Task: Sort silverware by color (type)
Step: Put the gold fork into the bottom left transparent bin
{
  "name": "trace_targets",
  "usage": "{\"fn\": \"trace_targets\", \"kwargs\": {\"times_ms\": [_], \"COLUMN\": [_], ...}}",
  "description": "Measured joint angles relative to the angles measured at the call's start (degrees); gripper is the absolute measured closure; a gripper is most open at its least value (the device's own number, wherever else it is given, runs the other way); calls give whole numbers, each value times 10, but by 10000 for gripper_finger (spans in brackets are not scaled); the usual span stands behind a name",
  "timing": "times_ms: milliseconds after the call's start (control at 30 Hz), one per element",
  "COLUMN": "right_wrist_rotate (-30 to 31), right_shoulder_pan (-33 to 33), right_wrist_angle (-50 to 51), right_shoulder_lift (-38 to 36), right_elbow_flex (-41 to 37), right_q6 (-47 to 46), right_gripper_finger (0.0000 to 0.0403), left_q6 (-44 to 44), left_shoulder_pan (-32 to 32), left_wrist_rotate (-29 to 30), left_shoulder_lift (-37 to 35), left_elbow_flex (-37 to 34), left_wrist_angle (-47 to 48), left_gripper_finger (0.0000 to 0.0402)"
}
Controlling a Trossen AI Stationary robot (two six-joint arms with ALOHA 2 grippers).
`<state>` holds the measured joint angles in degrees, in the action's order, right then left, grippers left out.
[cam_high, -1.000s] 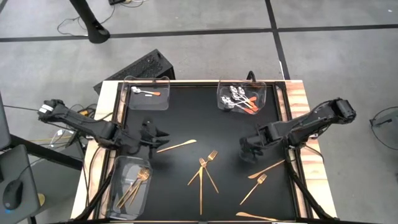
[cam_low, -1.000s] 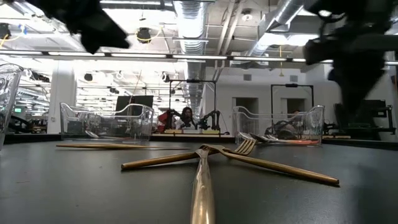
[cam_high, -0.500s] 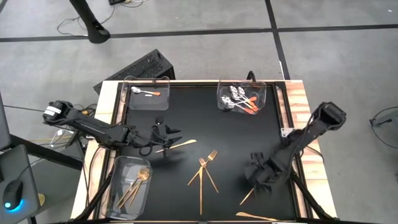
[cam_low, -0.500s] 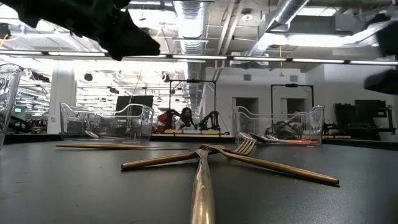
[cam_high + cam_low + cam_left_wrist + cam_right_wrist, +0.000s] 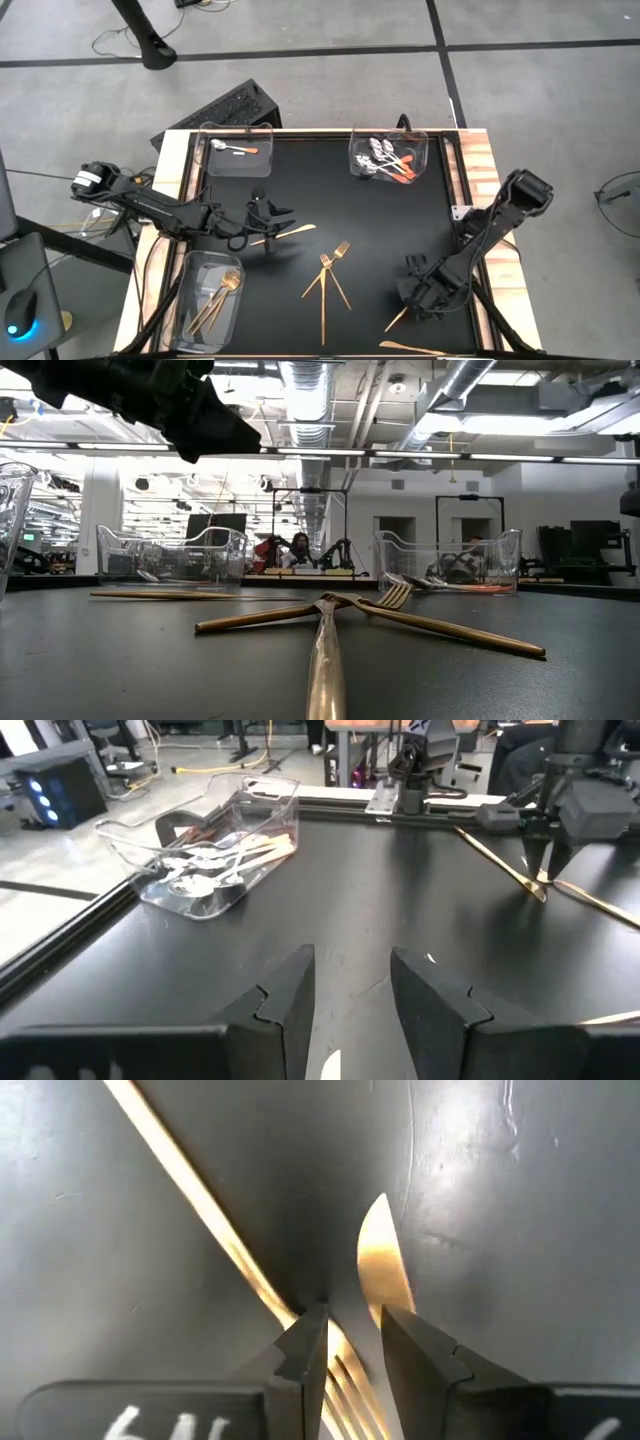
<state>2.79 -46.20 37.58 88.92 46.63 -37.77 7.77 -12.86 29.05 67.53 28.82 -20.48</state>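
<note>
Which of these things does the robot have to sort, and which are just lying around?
To sort:
- slim gold metal knife by the left end effector
- crossed gold forks
- gold fork under the right end effector
- red-handled silver spoons

Just there:
- black computer tower
- cables on the grey floor
</note>
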Motion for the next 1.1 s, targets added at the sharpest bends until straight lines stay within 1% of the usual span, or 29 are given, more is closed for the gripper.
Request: {"fn": "trace_targets", "kwargs": {"times_ms": [167, 233, 367, 533, 633, 833, 900, 967, 1100], "right_wrist_rotate": [3, 14, 15, 32, 39, 39, 39, 38, 42], "right_shoulder_pan": [-11, -19, -37, -50, -48, -42, -37, -29, -2], "right_wrist_angle": [-1, -3, -9, -21, -41, -54, -52, -52, -58], "right_shoulder_lift": [-14, -15, -12, 9, 28, 58, 63, 61, 45], "right_elbow_flex": [9, 13, 15, 15, 15, 18, 18, 17, 16], "right_q6": [-4, 1, 7, 11, 35, 51, 51, 52, 49], "right_gripper_finger": [284, 284, 284, 284, 284, 286, 295, 312, 367], "left_q6": [0, 0, 0, 0, 2, 2, 0, -1, 10], "left_shoulder_pan": [0, 0, 0, 0, -1, -22, -31, -37, -38], "left_wrist_rotate": [2, 3, 3, 3, 3, -3, -3, -2, -2], "left_shoulder_lift": [0, 0, 0, 0, 0, -12, -21, -32, -41], "left_elbow_flex": [0, 0, 0, 0, 0, 1, 1, 1, 1], "left_wrist_angle": [1, 2, 1, 0, 1, 6, 6, 5, -2], "left_gripper_finger": [283, 283, 283, 283, 283, 283, 283, 283, 283]}}
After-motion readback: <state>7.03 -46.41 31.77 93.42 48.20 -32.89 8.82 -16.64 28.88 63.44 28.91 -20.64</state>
